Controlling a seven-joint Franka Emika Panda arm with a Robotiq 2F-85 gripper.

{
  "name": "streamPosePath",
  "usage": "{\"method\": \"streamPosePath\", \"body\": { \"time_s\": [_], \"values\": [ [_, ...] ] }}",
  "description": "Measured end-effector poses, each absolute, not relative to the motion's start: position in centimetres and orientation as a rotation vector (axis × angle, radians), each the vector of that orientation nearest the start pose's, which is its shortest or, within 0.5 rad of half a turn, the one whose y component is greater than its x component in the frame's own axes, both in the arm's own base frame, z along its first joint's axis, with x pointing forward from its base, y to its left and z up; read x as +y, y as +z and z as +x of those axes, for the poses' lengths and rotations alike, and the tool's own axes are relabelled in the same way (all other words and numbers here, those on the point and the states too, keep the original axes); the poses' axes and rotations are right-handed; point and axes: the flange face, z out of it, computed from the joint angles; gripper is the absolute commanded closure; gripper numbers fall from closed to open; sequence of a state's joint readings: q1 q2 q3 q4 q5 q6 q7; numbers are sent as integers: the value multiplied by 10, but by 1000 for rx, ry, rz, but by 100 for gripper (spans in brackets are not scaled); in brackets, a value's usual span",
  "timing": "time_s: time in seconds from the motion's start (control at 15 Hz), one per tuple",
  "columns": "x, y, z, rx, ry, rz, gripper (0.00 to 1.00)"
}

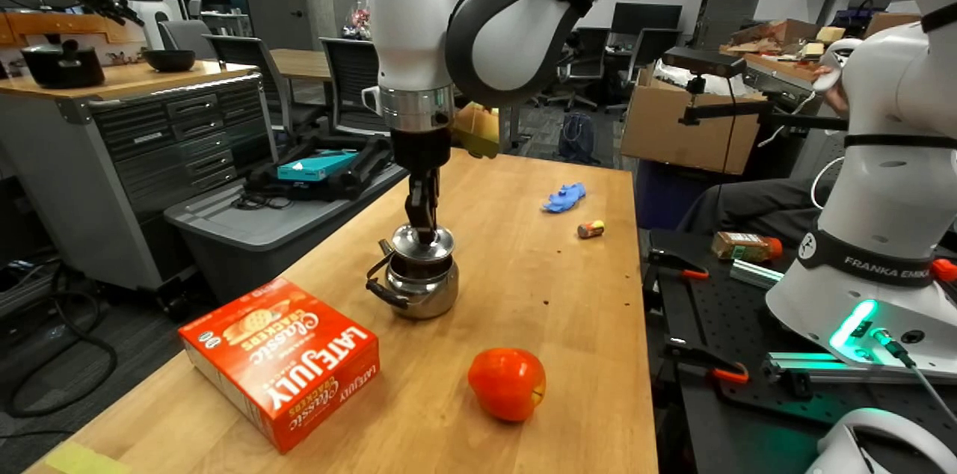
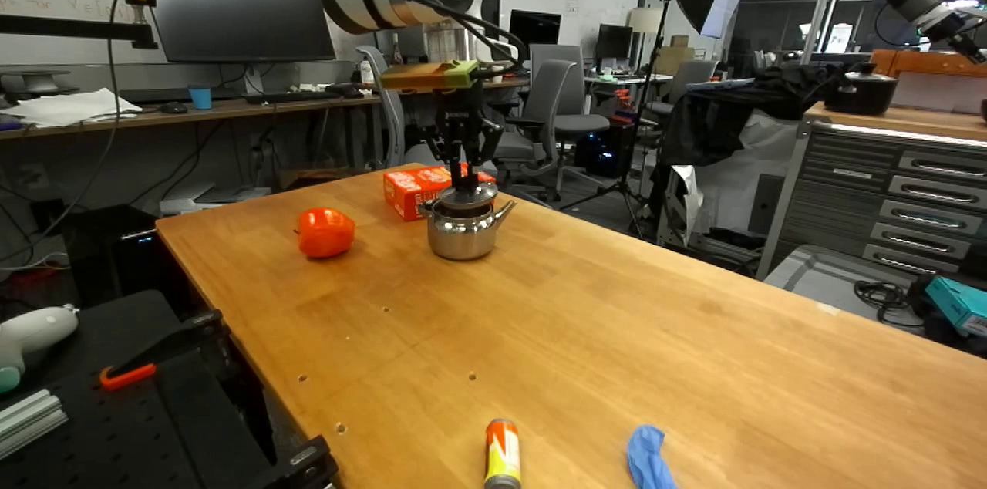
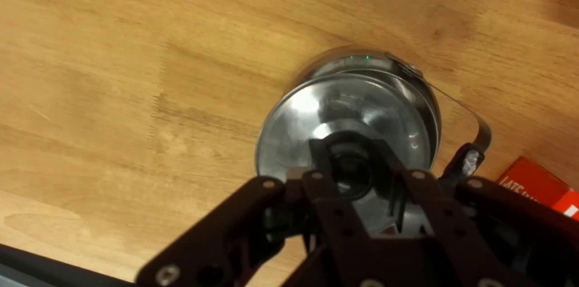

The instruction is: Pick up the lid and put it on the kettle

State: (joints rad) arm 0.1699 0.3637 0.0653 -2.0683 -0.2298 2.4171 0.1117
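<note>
Silvery metal is what I have between my fingers [image 1: 423,223]: they stand narrow and hold the lid [image 1: 423,253] at its middle, though the exact spot of contact is too dark for me to make out. I point straight down, and the lid is right over the mouth of the kettle [image 2: 461,238], with a dark band showing between its edge and the kettle's shoulder in both exterior views; I cannot tell whether metal touches metal there. In the wrist view a crescent of the kettle shows past the lid's edge, along the top and upper right. The kettle stands upright on the wooden bench [image 2: 617,365], its thin dark handle [image 1: 389,297] folded down to the side and its short spout [image 2: 504,212] angled up and outward. Near it lies a red box of Late July crackers [image 1: 280,358], and a red-orange fruit [image 1: 508,384] rests apart from both. Well away from the kettle lie a crumpled blue glove [image 1: 564,198] and a small orange and yellow cylinder [image 2: 503,452], near each other
</note>
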Motion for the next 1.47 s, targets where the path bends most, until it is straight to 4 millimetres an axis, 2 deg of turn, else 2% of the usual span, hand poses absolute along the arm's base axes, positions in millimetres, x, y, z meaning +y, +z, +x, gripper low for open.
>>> {"method": "streamPosePath", "body": {
  "time_s": [0.33, 0.87, 1.13, 1.47],
  "values": [
    [143, 244, 579, -563, 13, -3219, 92],
    [163, 229, 569, -758, 106, -3179, 92],
    [159, 229, 570, -806, 130, -3160, 92],
    [136, 227, 577, -817, 161, -3091, 93]
  ]
}}
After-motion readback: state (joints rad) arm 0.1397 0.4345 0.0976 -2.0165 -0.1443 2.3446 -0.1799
